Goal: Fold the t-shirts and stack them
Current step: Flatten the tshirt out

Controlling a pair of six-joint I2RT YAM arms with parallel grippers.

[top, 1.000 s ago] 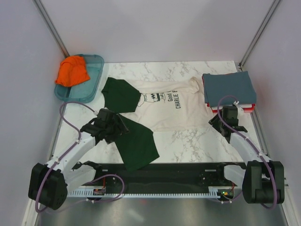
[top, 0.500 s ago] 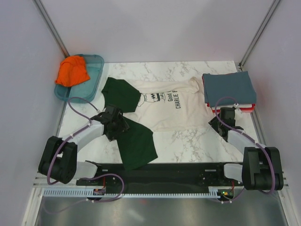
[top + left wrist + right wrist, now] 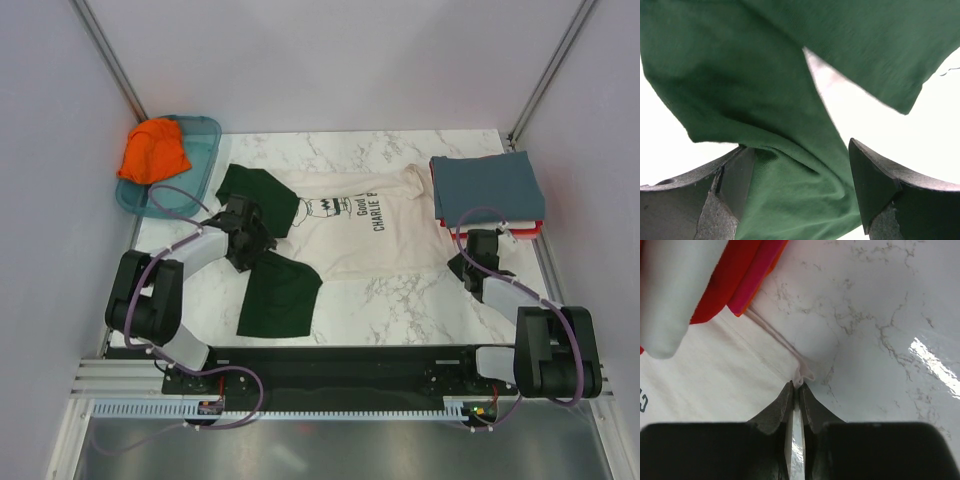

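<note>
The cream t-shirt (image 3: 370, 235) lies spread across the middle of the marble table (image 3: 400, 300), print up, collar end toward the left arm and hem toward the right. The folded stack (image 3: 487, 185), slate-blue on top, sits just beyond the hem, and the orange t-shirt (image 3: 153, 150) is bunched in the teal tray (image 3: 205, 128). The garment is light, limp knit cloth: it does not hold a shape, drapes from any lifted point, and probably drags and wrinkles on the smooth stone. Take hold at edges and corners, not mid-panel, and lift two points together to keep a fold line straight. The left gripper (image 3: 800, 167) stands spread wide over the near green sleeve (image 3: 280, 295), a ridge of green cloth bunched between its jaws but not clamped. The right gripper (image 3: 795, 387) is pressed together on a small pucker of the cream hem edge, beside the red layers of the stack. That pinch is shallow, so thin fabric may slip out under tension.
</note>
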